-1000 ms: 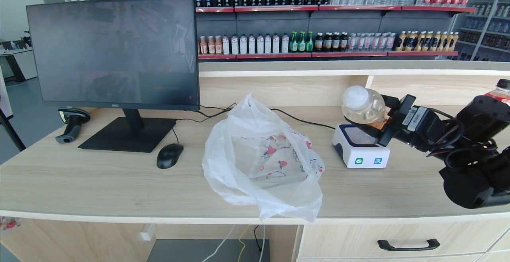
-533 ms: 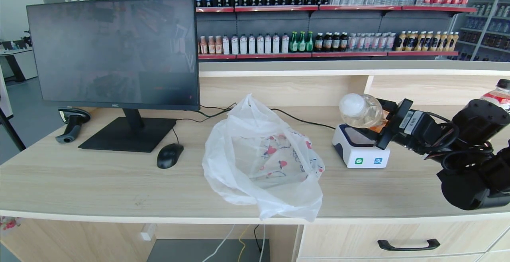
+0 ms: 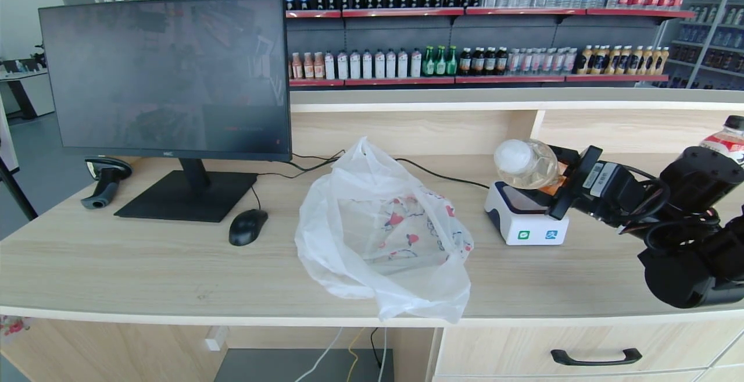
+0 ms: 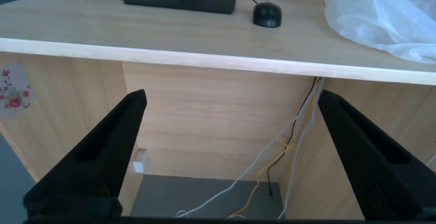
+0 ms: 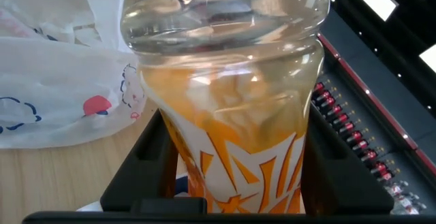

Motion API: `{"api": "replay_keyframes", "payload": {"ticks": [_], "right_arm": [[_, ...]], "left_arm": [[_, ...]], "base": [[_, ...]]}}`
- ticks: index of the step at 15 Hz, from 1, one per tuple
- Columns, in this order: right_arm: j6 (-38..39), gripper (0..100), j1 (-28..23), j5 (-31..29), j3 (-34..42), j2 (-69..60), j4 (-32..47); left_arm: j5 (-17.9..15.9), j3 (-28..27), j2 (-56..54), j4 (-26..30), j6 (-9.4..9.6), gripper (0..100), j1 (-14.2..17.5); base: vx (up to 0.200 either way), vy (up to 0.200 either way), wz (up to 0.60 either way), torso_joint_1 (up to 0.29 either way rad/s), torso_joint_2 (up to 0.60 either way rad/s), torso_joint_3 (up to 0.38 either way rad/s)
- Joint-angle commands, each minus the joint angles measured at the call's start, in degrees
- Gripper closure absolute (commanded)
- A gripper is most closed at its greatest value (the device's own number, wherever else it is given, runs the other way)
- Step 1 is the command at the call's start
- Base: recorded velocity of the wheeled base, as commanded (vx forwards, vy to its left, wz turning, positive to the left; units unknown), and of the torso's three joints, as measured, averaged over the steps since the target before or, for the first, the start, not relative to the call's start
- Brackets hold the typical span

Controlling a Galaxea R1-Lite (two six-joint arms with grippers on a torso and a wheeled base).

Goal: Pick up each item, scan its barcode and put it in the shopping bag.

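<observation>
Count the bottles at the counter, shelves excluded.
2: a clear bottle in the right claw over the scanner; a red-labelled bottle at the far right edge. The bag may hide others.

**Light wood counter [image 3: 145,266] carrying checkout equipment.**
From the robot's left to its right: a black handheld scanner [image 3: 103,183] resting near the far left end; a monitor [image 3: 165,74] on a flat black stand; a black mouse [image 3: 247,226] just beside the stand's base; a translucent white shopping bag [image 3: 383,236], slumped open at the centre and reaching the front edge; a white scanner box [image 3: 526,222] near the bag but apart from it. A black cable [image 3: 442,175] runs along the counter behind the bag.
</observation>
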Motion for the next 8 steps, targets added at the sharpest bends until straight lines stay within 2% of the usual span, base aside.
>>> {"api": "replay_keyframes", "payload": {"ticks": [1, 8], "right_arm": [[0.09, 100, 0.12, 0.05, 0.11, -0.25, -0.03], [0.88, 100, 0.47, -0.04, 1.96, -2.54, -0.03]], "left_arm": [[0.00, 0.00, -0.02, -0.07, -0.01, 0, 0.02], [0.00, 0.00, -0.02, -0.07, -0.10, 0, 0.02]], "base": [[0.000, 0.000, 0.00, 0.000, 0.00, 0.000], [0.000, 0.000, 0.00, 0.000, 0.00, 0.000]]}}
